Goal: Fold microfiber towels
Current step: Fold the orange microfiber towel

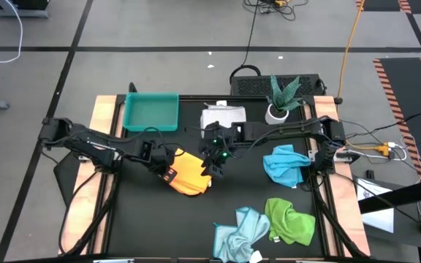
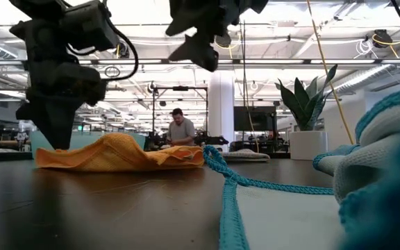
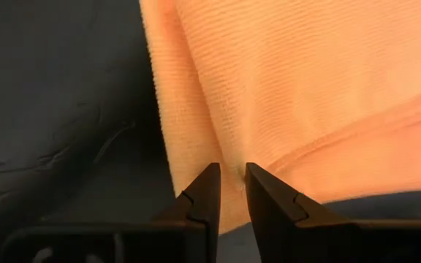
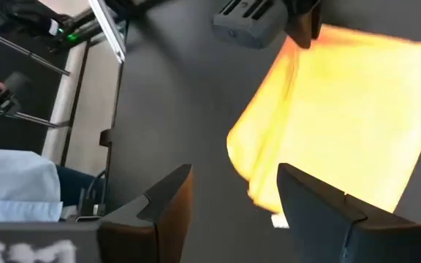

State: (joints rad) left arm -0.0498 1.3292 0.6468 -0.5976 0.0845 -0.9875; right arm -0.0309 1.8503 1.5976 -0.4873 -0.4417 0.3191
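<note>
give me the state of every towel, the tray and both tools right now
orange towel: partly folded, flat on table
bright blue towel: crumpled
green towel: crumpled
pale blue towel: crumpled
white towel: folded
tray: empty
left tool: part open, at the orange towel's edge
right tool: open, above the orange towel

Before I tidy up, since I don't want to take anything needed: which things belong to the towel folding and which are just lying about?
Belongs:
orange towel
blue towel
green towel
pale blue towel
white towel

Lying about:
teal tray
potted plant

No readable text — labels or signs — anywhere.
</note>
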